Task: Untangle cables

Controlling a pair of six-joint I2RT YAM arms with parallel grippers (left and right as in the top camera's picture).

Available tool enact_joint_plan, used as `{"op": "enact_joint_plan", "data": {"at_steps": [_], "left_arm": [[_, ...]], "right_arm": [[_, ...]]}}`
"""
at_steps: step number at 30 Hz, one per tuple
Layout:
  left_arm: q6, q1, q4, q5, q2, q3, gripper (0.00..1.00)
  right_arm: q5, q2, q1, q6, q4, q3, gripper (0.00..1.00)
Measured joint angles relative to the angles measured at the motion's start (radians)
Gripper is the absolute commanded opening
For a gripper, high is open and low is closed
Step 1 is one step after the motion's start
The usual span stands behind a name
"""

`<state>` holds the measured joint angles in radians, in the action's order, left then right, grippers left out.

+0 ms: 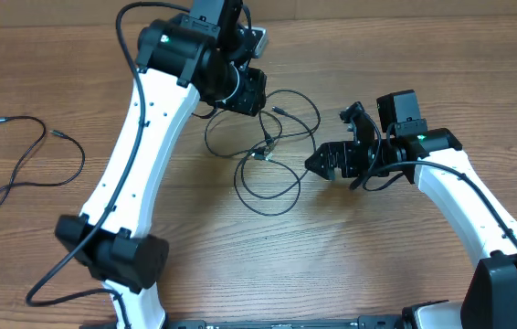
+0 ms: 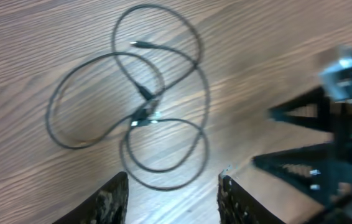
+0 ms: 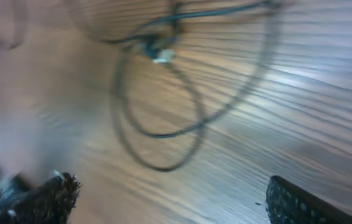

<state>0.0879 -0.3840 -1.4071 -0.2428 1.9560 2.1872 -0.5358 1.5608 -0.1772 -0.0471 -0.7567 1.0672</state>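
Task partly done, we judged: one cable lay apart at the table's left. The knotted cables remained mid-table, unheld. The left gripper was half-open and the right gripper wide, both empty.

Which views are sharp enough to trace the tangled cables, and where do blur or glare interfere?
Overhead: sharp, evenly lit, tangled cables trace cleanly. Left wrist: loops fairly crisp, pale glare on the table beneath them, right gripper smeared at the frame's right. Right wrist: partly motion-blurred, central cable loops still traceable.
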Motion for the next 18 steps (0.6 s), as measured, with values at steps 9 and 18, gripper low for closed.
{"op": "enact_joint_plan", "data": {"at_steps": [9, 18], "left_arm": [[-0.074, -0.024, -0.058, 0.054, 0.216, -0.003, 0.41], [-0.095, -0.128, -0.072, 0.074, 0.385, -0.004, 0.42]], "right_arm": [[0.196, 0.000, 0.000, -0.113, -0.029, 0.000, 0.95], [0.328, 0.000, 0.021, -0.197, -0.061, 0.000, 0.95]]}}
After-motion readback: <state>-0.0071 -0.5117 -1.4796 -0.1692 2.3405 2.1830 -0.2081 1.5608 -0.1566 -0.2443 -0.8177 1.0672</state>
